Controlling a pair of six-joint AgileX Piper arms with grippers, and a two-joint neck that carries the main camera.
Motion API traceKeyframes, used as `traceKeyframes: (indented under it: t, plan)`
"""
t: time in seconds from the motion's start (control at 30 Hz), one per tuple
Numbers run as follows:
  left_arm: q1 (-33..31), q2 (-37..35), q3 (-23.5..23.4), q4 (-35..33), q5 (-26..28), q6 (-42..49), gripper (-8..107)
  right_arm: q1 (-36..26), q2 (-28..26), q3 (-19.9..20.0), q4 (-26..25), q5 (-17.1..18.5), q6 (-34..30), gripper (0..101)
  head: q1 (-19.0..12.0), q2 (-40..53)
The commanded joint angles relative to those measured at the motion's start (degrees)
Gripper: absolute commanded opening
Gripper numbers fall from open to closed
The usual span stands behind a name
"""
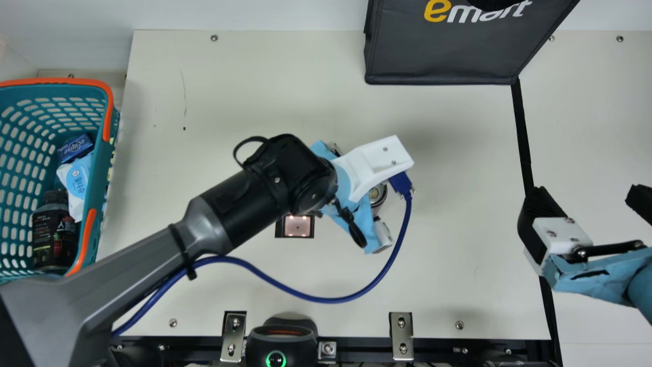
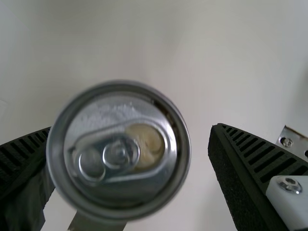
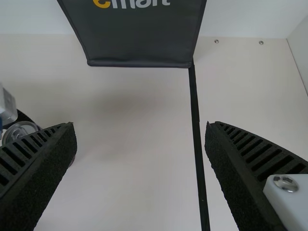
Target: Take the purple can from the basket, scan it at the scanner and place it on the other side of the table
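Two grippers out over the tabletop [image 1: 458, 153], jaws apart on both. Left gripper [image 2: 132, 127]: spread around the purple can [image 2: 118, 149], lid toward the wrist camera, can close by one jaw, plain gap to the other; whether that near jaw touches, cannot tell. Right gripper [image 3: 139, 125]: nothing between its jaws, well apart from the can.

Can's place, main view: under the left wrist, just beyond the lit window [image 1: 298, 224] (scanner, I take it), on the side away from the basket [image 1: 102, 168]. Looks upright.

Step in hand, my reading: a release past the scanner, though a grip about to close would look the same. If release: back off straight up along the can's axis, jaws kept wide, so the near one doesn't drag the rim and tip it. If grip: centre first, then close, so both sides meet together. Either way, mind the blue cable [image 1: 326, 299] looping beside the wrist. Whether the scan took, cannot tell; worth confirming before the right arm comes in, left one cleared out first.
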Motion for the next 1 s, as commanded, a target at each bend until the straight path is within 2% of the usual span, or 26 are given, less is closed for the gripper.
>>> traceKeyframes:
  t: [0.0, 0.27, 0.47, 0.73, 0.97]
  plan:
    - [0.01, -1.89, 2.50, 0.18, 0.85, 0.34, 90, 0.00, 0.00, 0.00, 0.00, 0.00, 0.00, 95, -1.66, 0.00]
    - [1.33, -11.98, 13.40, 1.81, 3.18, -0.16, 90, 0.00, 0.00, 0.00, 0.00, 0.00, 0.00, 95, -1.66, 0.00]
    - [5.16, -22.98, 22.23, 3.51, 3.54, -3.97, 90, 0.00, 0.00, 0.00, 0.00, 0.00, 0.00, 95, -1.66, 0.00]
    - [16.02, -42.06, 31.54, 5.31, 6.30, -10.72, 90, 0.00, 0.00, 0.00, 0.00, 0.00, 0.00, 95, -1.66, 0.00]
    - [27.81, -57.06, 33.62, 6.30, 11.62, -14.48, 90, 0.00, 0.00, 0.00, 0.00, 0.00, 0.00, 95, -1.66, 0.00]
